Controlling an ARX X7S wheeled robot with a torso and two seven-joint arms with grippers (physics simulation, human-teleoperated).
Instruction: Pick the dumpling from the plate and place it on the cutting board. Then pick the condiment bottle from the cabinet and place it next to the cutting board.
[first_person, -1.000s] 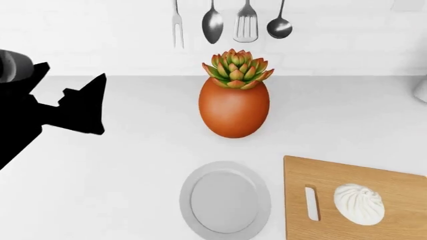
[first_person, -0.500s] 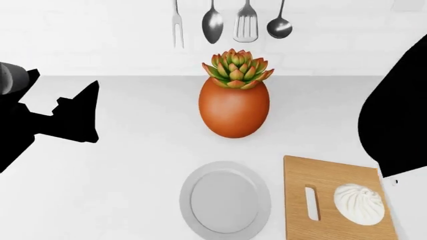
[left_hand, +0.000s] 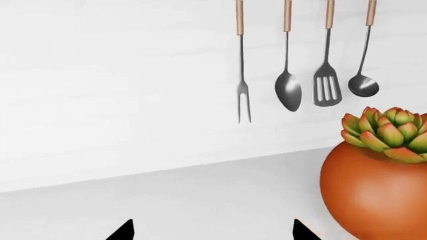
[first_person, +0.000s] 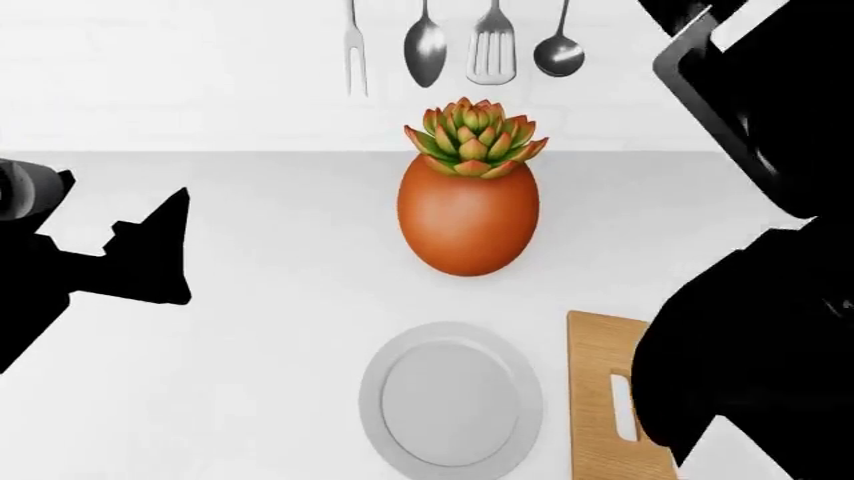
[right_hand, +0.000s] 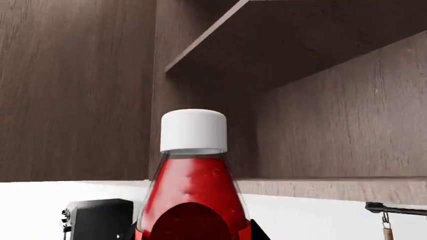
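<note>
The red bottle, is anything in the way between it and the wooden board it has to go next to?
Hard to tell. The red bottle shows only in the right wrist view, close to the camera, seemingly in the right pincer. In the head view, the right arm hides most of the cutting board. The plate lies left of the board.

Head camera is looking down over the counter; left wrist camera, sitting low, is sharing its plant pot (first_person: 469, 213) at four o'clock.

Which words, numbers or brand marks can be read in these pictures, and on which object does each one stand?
None can be read. The condiment bottle shows only red body and white cap; its label is out of frame. The plate, cutting board and plant pot carry no text.
</note>
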